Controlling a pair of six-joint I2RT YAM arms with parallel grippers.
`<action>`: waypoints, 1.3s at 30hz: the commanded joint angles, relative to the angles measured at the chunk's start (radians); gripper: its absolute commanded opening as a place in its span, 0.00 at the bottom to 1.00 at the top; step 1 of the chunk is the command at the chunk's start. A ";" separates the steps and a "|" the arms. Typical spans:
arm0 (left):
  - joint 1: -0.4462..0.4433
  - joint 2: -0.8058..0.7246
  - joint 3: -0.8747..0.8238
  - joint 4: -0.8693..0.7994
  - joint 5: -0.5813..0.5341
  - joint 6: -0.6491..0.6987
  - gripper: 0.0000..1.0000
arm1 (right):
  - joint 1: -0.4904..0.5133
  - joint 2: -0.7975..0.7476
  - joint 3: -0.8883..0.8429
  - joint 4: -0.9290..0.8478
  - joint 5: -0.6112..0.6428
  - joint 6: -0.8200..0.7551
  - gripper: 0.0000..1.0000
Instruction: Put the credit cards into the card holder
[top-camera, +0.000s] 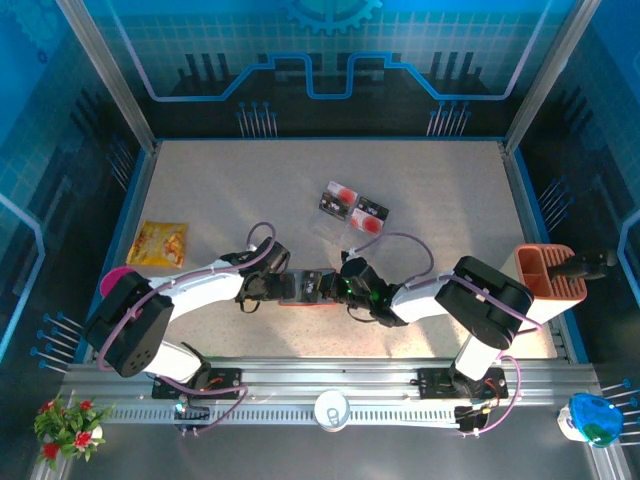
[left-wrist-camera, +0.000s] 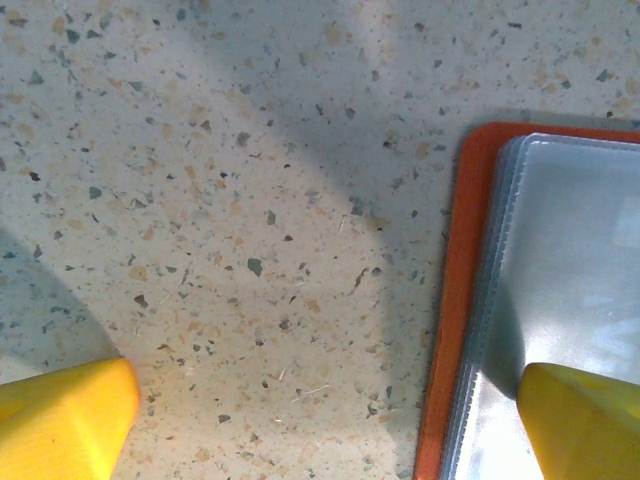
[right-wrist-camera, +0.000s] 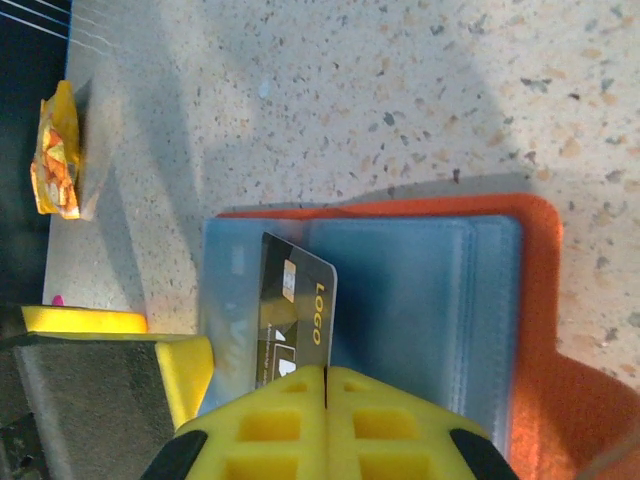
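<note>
**Inspector:** Where is the card holder (top-camera: 300, 291) lying?

**Examiner:** It is lying open on the worktop (top-camera: 450, 190), low in the middle of the top view, between the two grippers. Its orange cover is facing down and its grey-blue pockets are facing up.

**Inspector:** How is the left gripper (left-wrist-camera: 320, 430) standing?

**Examiner:** Its jaws are standing wide open and are gripping nothing. In its wrist view, one yellow fingertip (left-wrist-camera: 585, 420) at lower right is sitting over a clear sleeve at the holder's edge. The other is hanging over bare worktop at lower left. I cannot tell whether either is pressing down.

**Inspector:** And the right gripper (right-wrist-camera: 325, 385)?

**Examiner:** Its jaws are closed and gripping a dark credit card (right-wrist-camera: 297, 310), printed "LOGO", by its near edge. The card is lying over the left-hand pocket. I cannot tell whether its far edge is sitting inside.

**Inspector:** What about the other cards?

**Examiner:** Two more credit cards (top-camera: 338, 200) are lying side by side above the holder, just right of centre and apart from it.

**Inspector:** Is anything else lying on the worktop?

**Examiner:** A yellow snack packet (top-camera: 160, 243) is lying at the left. An orange ribbed container (top-camera: 545, 272) is standing at the right edge.
</note>
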 joint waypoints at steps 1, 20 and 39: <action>-0.007 0.032 -0.019 -0.028 0.009 -0.018 0.99 | 0.020 -0.024 -0.004 -0.061 0.028 0.016 0.00; -0.007 0.036 -0.018 -0.028 0.009 -0.018 0.99 | 0.010 0.058 0.119 -0.179 -0.070 -0.005 0.00; 0.008 -0.121 0.043 -0.107 0.010 -0.042 0.99 | -0.069 0.015 0.295 -0.445 -0.282 -0.255 0.31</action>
